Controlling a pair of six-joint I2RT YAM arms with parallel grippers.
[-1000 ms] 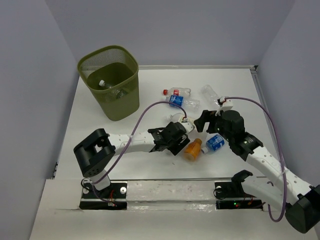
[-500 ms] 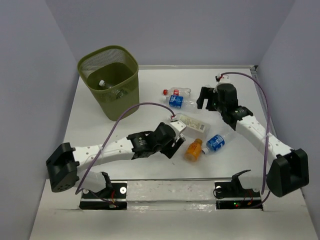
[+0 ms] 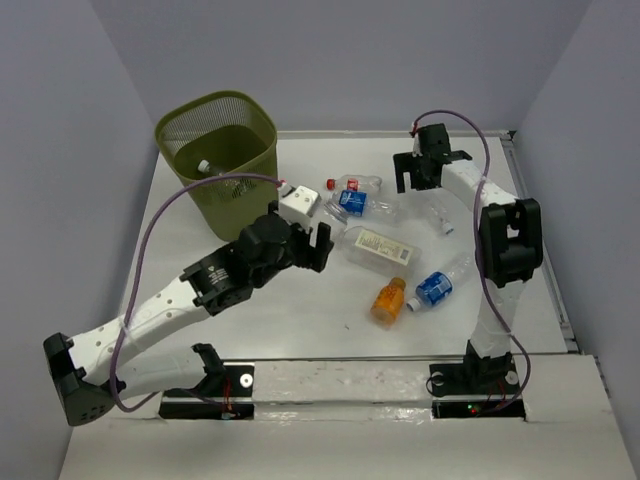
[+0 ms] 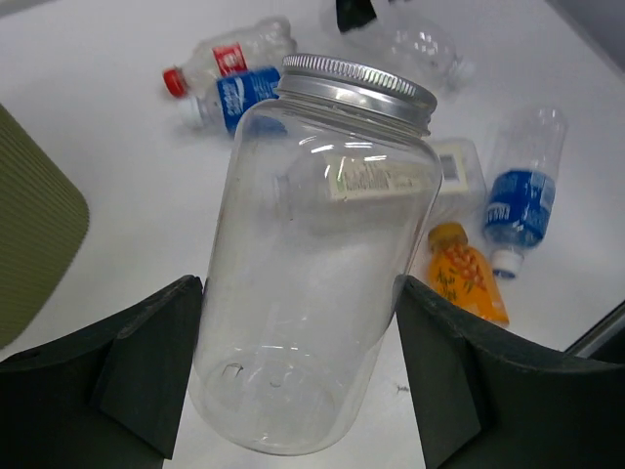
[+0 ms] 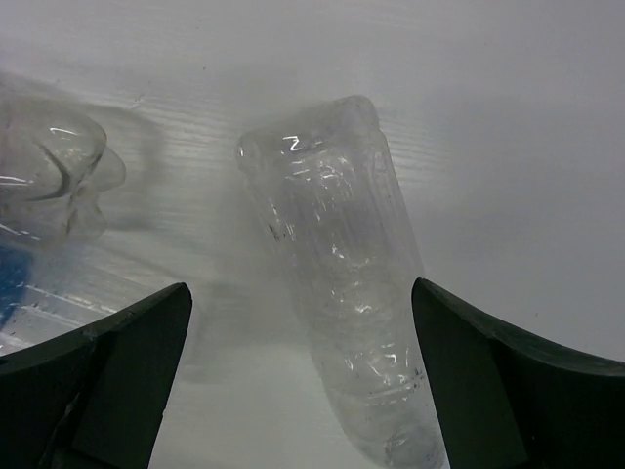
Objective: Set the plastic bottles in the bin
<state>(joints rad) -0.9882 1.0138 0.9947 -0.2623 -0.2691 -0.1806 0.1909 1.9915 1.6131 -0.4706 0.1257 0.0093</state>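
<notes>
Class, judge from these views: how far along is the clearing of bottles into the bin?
Done: at least one bottle lies in the bin. In hand: the left gripper holds a clear jar; the right gripper, jaws open, straddles a clear bottle. Left: five more bottles on the table.

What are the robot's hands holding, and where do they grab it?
The left gripper clamps a clear silver-lidded jar by its lower sides. The right gripper holds nothing, open over a clear bottle.

Lab test booth: bare grey walls [image 3: 340, 60] enclose a white table [image 3: 300, 320].
</notes>
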